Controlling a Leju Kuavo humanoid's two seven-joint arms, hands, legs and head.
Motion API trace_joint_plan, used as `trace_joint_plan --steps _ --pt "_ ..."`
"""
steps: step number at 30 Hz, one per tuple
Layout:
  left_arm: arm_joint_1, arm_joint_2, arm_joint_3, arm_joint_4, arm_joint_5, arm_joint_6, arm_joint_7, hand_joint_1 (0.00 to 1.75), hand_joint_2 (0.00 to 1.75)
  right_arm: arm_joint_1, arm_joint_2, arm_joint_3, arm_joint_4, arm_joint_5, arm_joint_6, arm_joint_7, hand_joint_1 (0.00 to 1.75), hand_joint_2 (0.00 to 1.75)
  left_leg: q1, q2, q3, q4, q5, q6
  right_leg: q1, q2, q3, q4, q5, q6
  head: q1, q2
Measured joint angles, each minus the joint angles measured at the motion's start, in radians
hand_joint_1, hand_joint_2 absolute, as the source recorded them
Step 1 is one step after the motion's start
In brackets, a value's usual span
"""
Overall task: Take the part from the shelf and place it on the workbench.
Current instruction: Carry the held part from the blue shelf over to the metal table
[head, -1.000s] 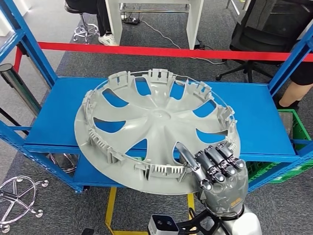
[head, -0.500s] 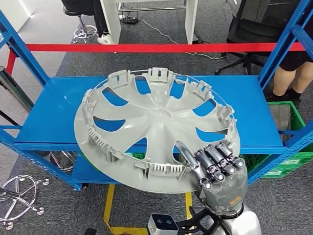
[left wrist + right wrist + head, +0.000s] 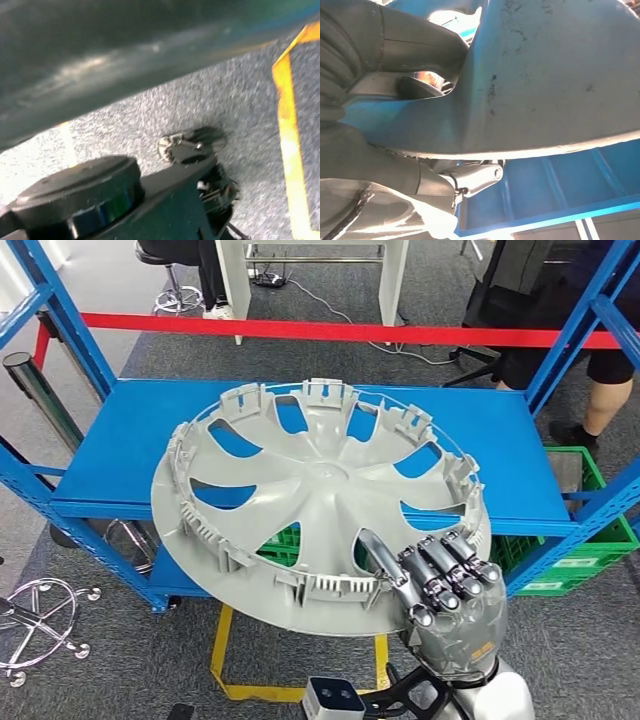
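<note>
Grey plastic wheel cover (image 3: pixel 321 505), inner side up w/ its clips showing, is held at the near rim by the robot's right hand (image 3: pixel 445 590): fingers (image 3: pixel 441 575) curled over the top edge, thumb underneath in the right wrist view (image 3: pixel 422 45), so a firm grip on the part. It hangs over the blue shelf (image 3: pixel 121 445), front half past the shelf's edge. Vs. a sec ago the cover & hand sit in the same spot in the head view, but the background has slid: shelf posts, red tape (image 3: pixel 317 330) & green crate (image 3: pixel 581 540) shifted, so the camera moved, & the hand & cover with it. Left hand: can't tell its state. A person (image 3: pixel 604 360) stands behind the shelf at far right.
</note>
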Motion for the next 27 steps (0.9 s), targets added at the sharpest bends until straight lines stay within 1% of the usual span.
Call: trace_joint_plan --steps 1,2,3,4,5,6,7,8,9,10,11,12,13,14,15,16,17,18,19,20,21,22,23,24,25,26,27 --pt "0.0 -0.001 0.0 0.0 -0.003 -0.001 0.0 0.0 0.0 0.0 0.0 -0.001 0.0 0.0 0.0 0.0 1.75 1.75 0.0 0.001 -0.014 0.003 0.009 -0.001 -0.002 0.0 0.001 0.037 0.002 0.003 0.0 0.0" --pt "0.0 -0.002 0.0 0.0 -0.006 -0.002 0.0 0.0 0.0 0.0 0.0 -0.001 0.0 0.0 0.0 0.0 1.75 1.75 0.001 0.002 -0.029 0.007 0.018 -0.004 -0.003 0.0 0.014 0.045 0.025 0.006 0.0 0.0" --pt "0.0 -0.003 0.0 0.0 -0.009 -0.002 0.0 0.0 0.0 0.001 0.0 -0.002 0.0 0.0 0.0 0.0 1.75 1.75 0.003 0.003 -0.044 0.013 0.024 -0.008 -0.005 0.0 0.044 0.019 0.061 0.01 0.0 0.0" --pt "0.0 -0.003 0.0 0.0 -0.012 -0.003 0.0 0.0 0.0 0.001 0.0 -0.002 0.0 0.0 0.0 0.0 1.75 1.75 0.005 0.003 -0.058 0.022 0.03 -0.012 -0.008 0.0 0.086 -0.038 0.084 0.014 0.0 0.0" --pt "0.0 -0.004 0.0 0.0 -0.015 -0.003 0.001 0.0 0.0 0.001 0.0 -0.002 0.0 0.0 0.0 0.0 1.75 1.75 0.005 0.003 -0.07 0.032 0.034 -0.017 -0.009 0.0 0.135 -0.107 0.089 0.017 0.001 0.0" --pt "0.0 -0.004 0.0 0.0 -0.018 -0.003 0.001 0.0 0.0 0.001 0.0 -0.002 0.0 0.0 0.0 -0.001 1.75 1.75 0.004 0.002 -0.08 0.041 0.039 -0.022 -0.009 0.002 0.176 -0.169 0.079 0.015 0.002 0.0" --pt "0.0 -0.003 0.0 0.0 -0.022 -0.002 0.001 0.0 0.0 0.001 0.0 -0.002 0.0 0.0 0.0 -0.001 1.75 1.75 0.002 0.002 -0.087 0.048 0.045 -0.027 -0.008 0.004 0.199 -0.213 0.061 0.011 0.002 0.0" --pt "0.0 -0.003 0.0 0.0 -0.025 -0.002 0.001 0.0 0.0 0.002 0.0 -0.002 0.0 0.0 0.0 -0.002 1.75 1.75 0.001 0.001 -0.093 0.053 0.052 -0.031 -0.006 0.006 0.21 -0.231 0.05 0.004 0.003 0.0" --pt "0.001 -0.003 0.0 0.0 -0.028 -0.002 0.002 0.0 0.0 0.002 0.0 -0.003 0.0 0.0 0.0 -0.002 1.75 1.75 0.001 0.001 -0.098 0.054 0.058 -0.035 -0.006 0.007 0.203 -0.233 0.049 -0.005 0.003 0.0" --pt "0.001 -0.003 0.0 0.0 -0.031 -0.001 0.003 0.0 0.0 0.002 0.0 -0.003 0.0 0.0 0.0 -0.003 1.75 1.75 0.003 0.001 -0.104 0.059 0.055 -0.039 -0.007 0.007 0.193 -0.231 0.053 -0.013 0.002 0.0" --pt "0.002 -0.003 0.0 0.0 -0.034 0.001 0.003 0.0 0.0 0.003 0.0 -0.004 0.0 0.0 0.0 -0.003 1.75 1.75 0.004 0.0 -0.111 0.072 0.035 -0.044 -0.007 0.006 0.187 -0.229 0.06 -0.023 0.001 0.0" --pt "0.003 -0.003 0.0 0.0 -0.038 0.004 0.003 0.0 0.0 0.003 0.0 -0.004 0.0 0.0 0.0 -0.002 1.75 1.75 0.005 0.0 -0.12 0.103 -0.004 -0.049 -0.008 0.004 0.176 -0.229 0.069 -0.033 -0.001 0.0" --pt "0.003 -0.005 0.0 0.0 -0.043 0.009 0.002 0.0 0.0 0.004 0.0 -0.005 0.0 0.0 0.0 -0.002 1.75 1.75 0.006 0.0 -0.132 0.154 -0.055 -0.053 -0.007 0.002 0.168 -0.228 0.078 -0.041 -0.003 0.0" --pt "0.004 -0.006 0.0 0.0 -0.048 0.014 0.002 0.0 0.0 0.006 0.0 -0.006 0.0 0.0 0.0 -0.001 1.75 1.75 0.007 -0.001 -0.144 0.216 -0.103 -0.056 -0.005 0.001 0.157 -0.227 0.088 -0.045 -0.004 0.0" --pt "0.004 -0.007 -0.001 0.0 -0.054 0.017 0.001 0.0 0.0 0.008 0.0 -0.006 0.0 0.0 0.0 0.0 1.75 1.75 0.007 -0.001 -0.153 0.277 -0.135 -0.056 -0.002 0.0 0.145 -0.226 0.098 -0.047 -0.004 0.0" --pt "0.004 -0.008 -0.001 0.0 -0.061 0.019 0.002 0.0 0.0 0.01 0.0 -0.007 0.0 0.0 0.0 0.002 1.75 1.75 0.007 -0.001 -0.153 0.319 -0.145 -0.054 0.002 -0.001 0.132 -0.224 0.106 -0.049 -0.004 0.0" --pt "0.005 -0.009 -0.002 0.0 -0.068 0.02 0.002 0.0 0.0 0.012 0.0 -0.008 0.0 0.0 0.0 0.003 1.75 1.75 0.006 -0.001 -0.14 0.331 -0.133 -0.05 0.006 -0.001 0.12 -0.221 0.114 -0.05 -0.004 0.0" --pt "0.005 -0.01 -0.002 0.0 -0.075 0.02 0.003 0.0 0.0 0.014 0.0 -0.009 -0.001 0.0 0.0 0.004 1.75 1.75 0.004 -0.001 -0.111 0.307 -0.107 -0.043 0.01 -0.001 0.108 -0.219 0.122 -0.051 -0.004 0.0" --pt "0.004 -0.011 -0.005 0.0 -0.082 0.019 0.004 0.0 0.0 0.017 0.001 -0.01 -0.002 0.0 0.0 0.006 1.75 1.75 0.0 -0.002 -0.068 0.25 -0.079 -0.032 0.015 -0.001 0.099 -0.218 0.129 -0.052 -0.004 0.0" --pt "0.004 -0.01 -0.009 0.0 -0.088 0.019 0.005 0.0 0.0 0.02 0.001 -0.01 -0.003 0.0 0.0 0.008 1.75 1.75 -0.003 -0.004 -0.02 0.178 -0.067 -0.017 0.018 -0.001 0.091 -0.217 0.136 -0.052 -0.003 0.0" --pt "0.003 -0.01 -0.013 0.0 -0.094 0.019 0.006 0.0 0.0 0.022 0.001 -0.011 -0.005 0.0 0.0 0.011 1.75 1.75 -0.007 -0.005 0.024 0.107 -0.064 -0.005 0.02 -0.001 0.085 -0.217 0.143 -0.051 -0.002 0.0" --pt "0.003 -0.011 -0.016 0.0 -0.098 0.019 0.007 0.0 0.0 0.023 0.001 -0.012 -0.006 0.0 0.0 0.013 1.75 1.75 -0.012 -0.006 0.052 0.056 -0.068 0.003 0.019 -0.001 0.08 -0.218 0.151 -0.048 -0.001 0.0" --pt "0.002 -0.011 -0.018 0.0 -0.1 0.019 0.008 0.0 0.0 0.024 0.001 -0.013 -0.007 0.0 0.0 0.015 1.75 1.75 -0.016 -0.007 0.064 0.028 -0.074 0.007 0.016 -0.002 0.076 -0.219 0.16 -0.044 0.0 0.0" --pt "0.003 -0.012 -0.019 0.0 -0.102 0.019 0.009 0.0 0.0 0.024 0.001 -0.013 -0.009 0.0 0.0 0.016 1.75 1.75 -0.019 -0.007 0.063 0.015 -0.067 0.006 0.013 -0.002 0.071 -0.221 0.169 -0.038 0.001 0.0" --pt "0.003 -0.013 -0.02 0.0 -0.102 0.019 0.01 0.0 0.0 0.025 0.001 -0.014 -0.011 0.0 0.0 0.017 1.75 1.75 -0.019 -0.005 0.059 0.006 -0.056 0.006 0.011 -0.002 0.065 -0.222 0.173 -0.033 0.0 0.0" --pt "0.003 -0.014 -0.02 0.0 -0.103 0.019 0.012 0.0 0.0 0.026 0.001 -0.014 -0.012 0.0 0.0 0.017 1.75 1.75 -0.017 -0.003 0.053 -0.003 -0.042 0.007 0.011 -0.001 0.057 -0.217 0.164 -0.028 0.0 0.0" --pt "0.002 -0.014 -0.021 0.0 -0.103 0.019 0.013 0.0 0.0 0.027 0.001 -0.015 -0.014 0.0 0.0 0.017 1.75 1.75 -0.014 -0.001 0.045 -0.012 -0.028 0.01 0.011 0.0 0.045 -0.198 0.137 -0.023 0.001 0.0"
